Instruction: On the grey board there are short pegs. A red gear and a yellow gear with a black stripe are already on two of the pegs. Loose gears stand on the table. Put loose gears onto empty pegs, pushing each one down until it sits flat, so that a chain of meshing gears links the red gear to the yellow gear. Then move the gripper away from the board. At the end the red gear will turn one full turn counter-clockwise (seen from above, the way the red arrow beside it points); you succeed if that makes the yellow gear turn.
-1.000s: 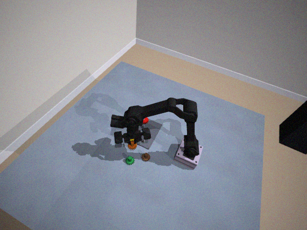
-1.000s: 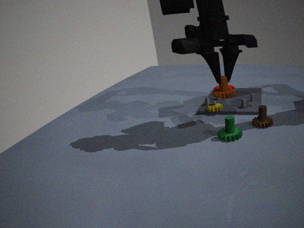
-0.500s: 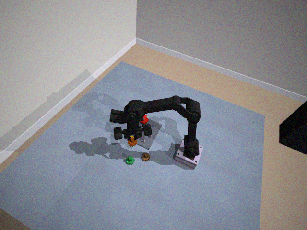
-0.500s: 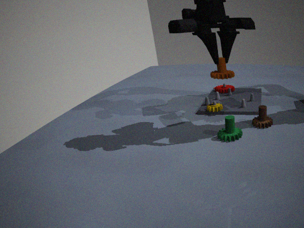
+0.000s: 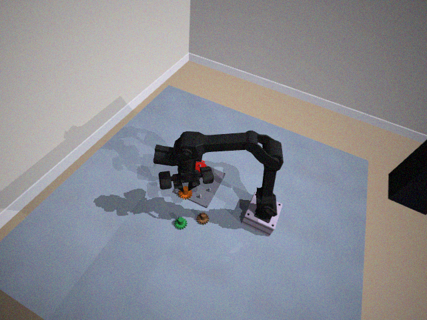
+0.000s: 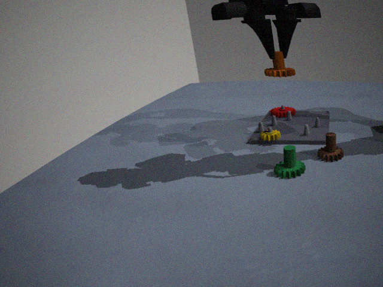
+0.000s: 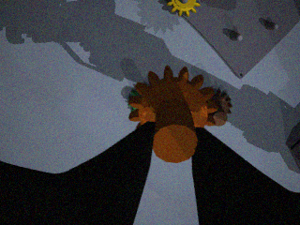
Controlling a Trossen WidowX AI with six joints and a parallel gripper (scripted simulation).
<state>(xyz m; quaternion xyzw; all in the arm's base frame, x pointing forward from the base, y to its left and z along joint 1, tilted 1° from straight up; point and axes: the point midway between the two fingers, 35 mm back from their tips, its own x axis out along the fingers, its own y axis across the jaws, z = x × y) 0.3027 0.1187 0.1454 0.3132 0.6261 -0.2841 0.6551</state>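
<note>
My gripper (image 6: 279, 57) (image 7: 174, 133) is shut on the stem of the orange gear (image 5: 185, 193) (image 6: 279, 72) (image 7: 169, 91), held upright in the air, high above the table. The grey board (image 5: 206, 203) (image 6: 321, 137) (image 7: 213, 28) lies below. The red gear (image 5: 198, 165) (image 6: 283, 112) sits on a peg at the board's far side. The yellow gear (image 6: 270, 136) (image 7: 184, 5) sits at the near left edge; its stripe is not clear. Several grey pegs are bare. The green gear (image 5: 180, 223) (image 6: 289, 168) and the brown gear (image 5: 202, 218) (image 6: 330, 152) stand on the table, stems up.
The arm's pale base (image 5: 261, 220) stands right of the board. A black box-like object (image 5: 408, 182) is at the far right. Walls rise behind the blue mat (image 5: 207, 275). The arm's dark shadow falls across the mat and part of the board.
</note>
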